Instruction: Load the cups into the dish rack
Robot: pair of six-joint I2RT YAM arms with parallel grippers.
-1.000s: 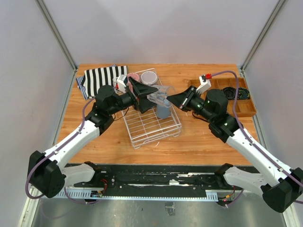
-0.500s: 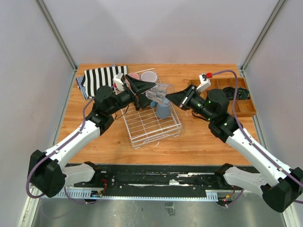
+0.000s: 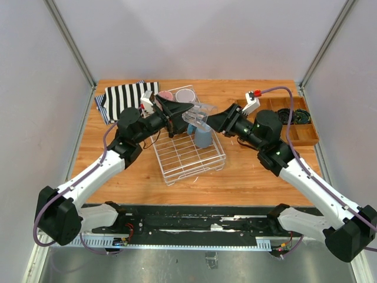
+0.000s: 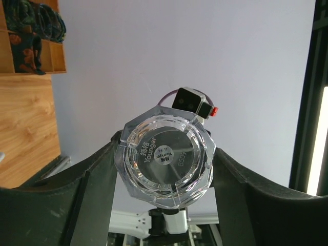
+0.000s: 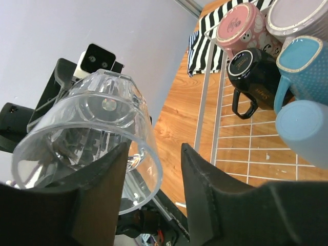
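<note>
We hold the glass (image 3: 199,115) in our left hand (image 3: 187,112), clamped on its thick faceted base, above the wire rack (image 3: 177,164) on the desk (image 3: 253,171). Its long axis runs roughly level, mouth toward our right hand (image 3: 213,122), which is parted at the smooth, slippery rim, gripping nothing.

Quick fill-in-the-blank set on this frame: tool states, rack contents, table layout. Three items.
1. The left tool is shut on the clear faceted glass; the right tool, facing the glass's mouth, is ___.
2. Counting the pink dotted cup, the white wire dish rack holds ___ cups.
3. The black-and-white striped cloth lies at the wooden table's far ___ corner.
Missing words: open; five; left.
</note>
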